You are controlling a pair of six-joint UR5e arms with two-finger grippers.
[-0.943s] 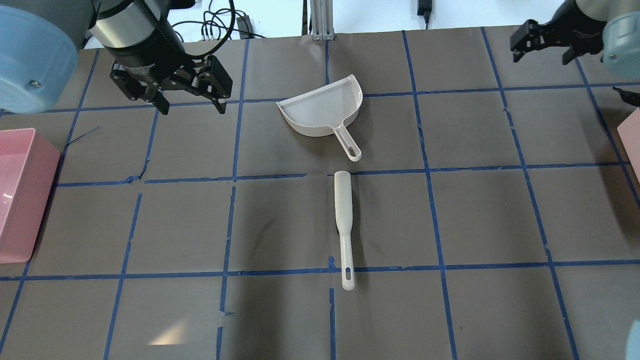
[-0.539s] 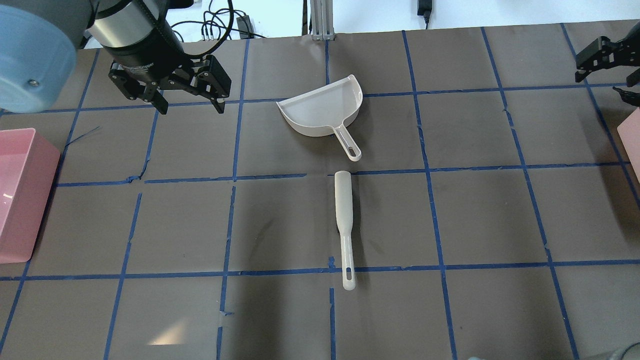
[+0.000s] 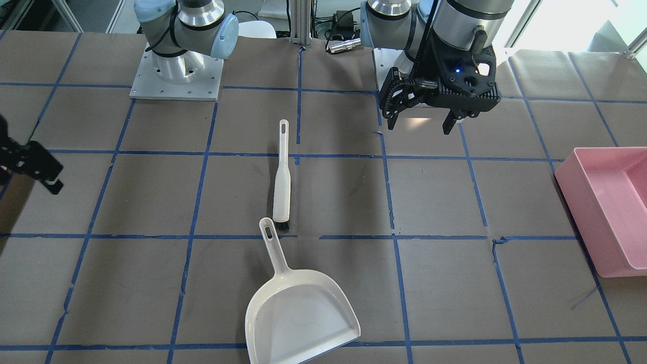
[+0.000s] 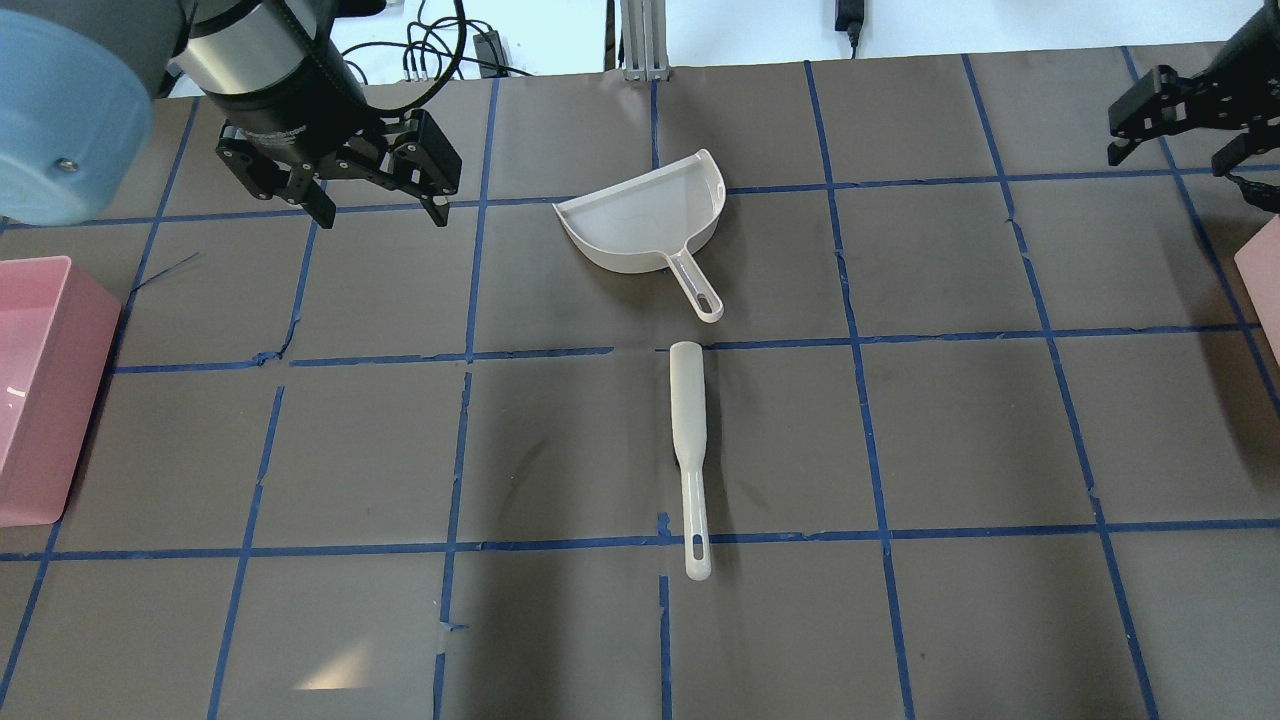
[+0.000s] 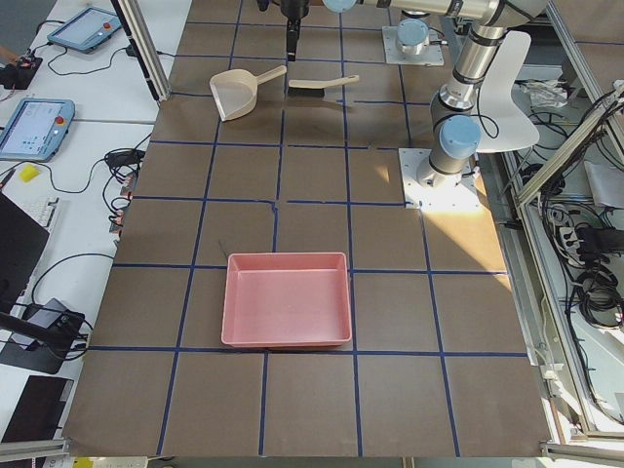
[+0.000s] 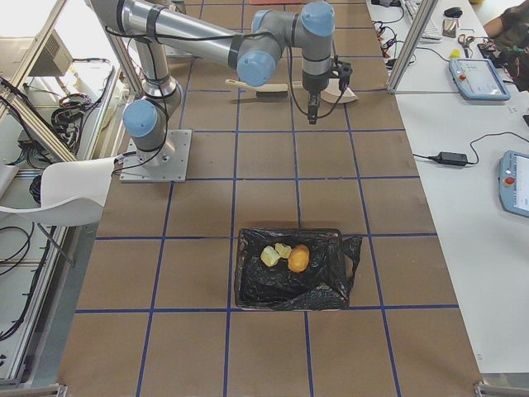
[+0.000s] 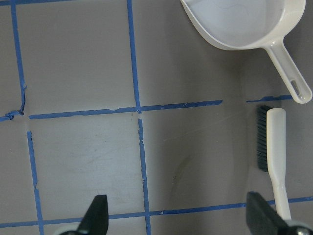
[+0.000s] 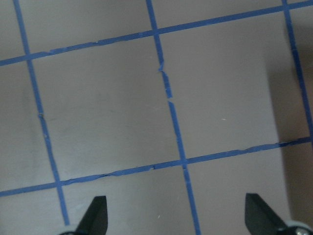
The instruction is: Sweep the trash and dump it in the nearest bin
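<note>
Right, nearest the right-end camera the trash (image 6: pixel 288 256) sits in the black-lined bin (image 6: pixel 248 291), three small pieces huddled together on the liner. Just past it the right gripper (image 4: pixel 1168 158) hangs above the table (image 4: pixel 960 430) with its jaws spread wide, and further along the brush (image 4: pixel 688 440) lies flat, its bristle end just beside the dustpan (image 4: pixel 640 225) handle without touching. Farther on the left gripper (image 4: pixel 382 214) hovers, jaws wide apart too, and the pink tub (image 4: pixel 40 400) sits at the far end.
</note>
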